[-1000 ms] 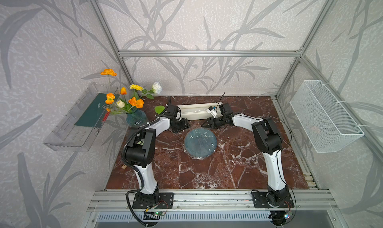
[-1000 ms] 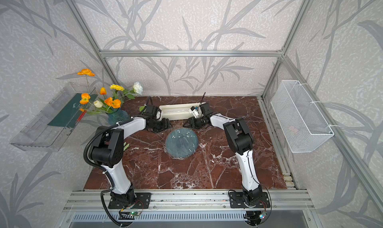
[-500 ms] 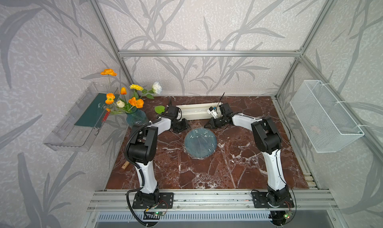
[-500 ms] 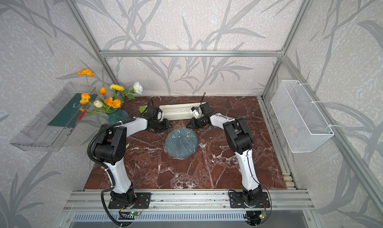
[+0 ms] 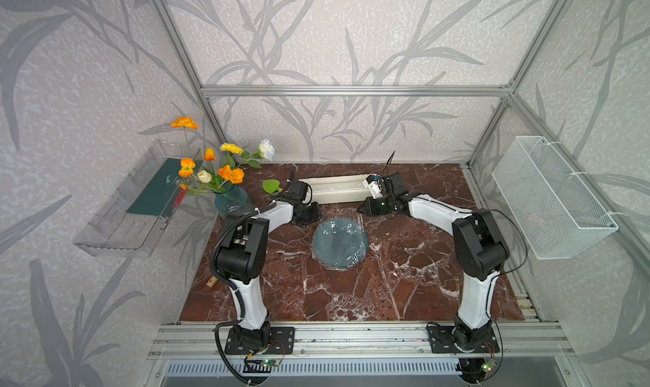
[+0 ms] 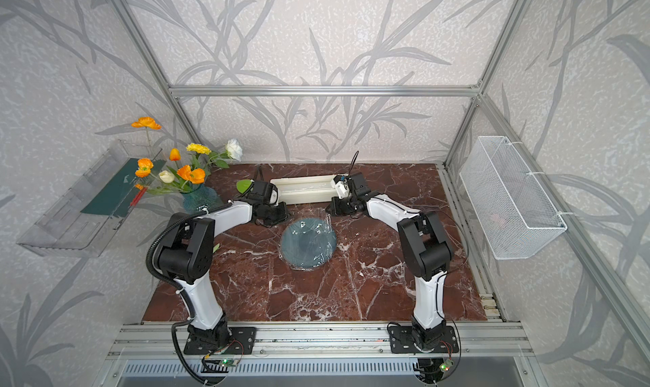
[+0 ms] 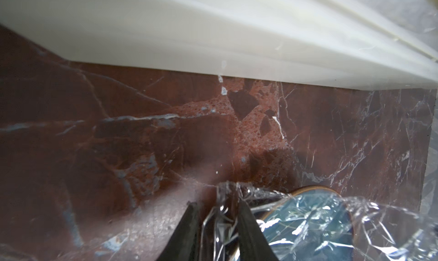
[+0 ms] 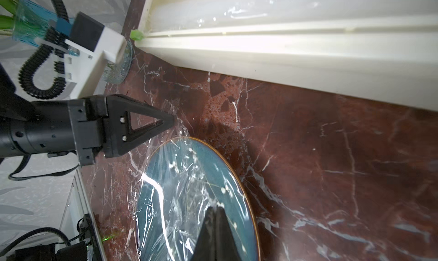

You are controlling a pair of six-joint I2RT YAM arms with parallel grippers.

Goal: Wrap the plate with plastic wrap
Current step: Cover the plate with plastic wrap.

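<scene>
left hand (image 7: 216, 203) was narrow around wrap (image 8: 180, 176) edge, not yet pinching; right hand (image 8: 214, 208) shut over plate (image 8: 233, 184). Needed: full pinch, taut pull, tuck under rim.

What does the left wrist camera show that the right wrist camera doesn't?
Only left wrist: plastic wrap bunched between the left hand's parted fingers. Only right wrist: the right hand shut, the blue vase, the green tab. Both: the plate under wrap, the white box, the marble table, the left hand.
</scene>
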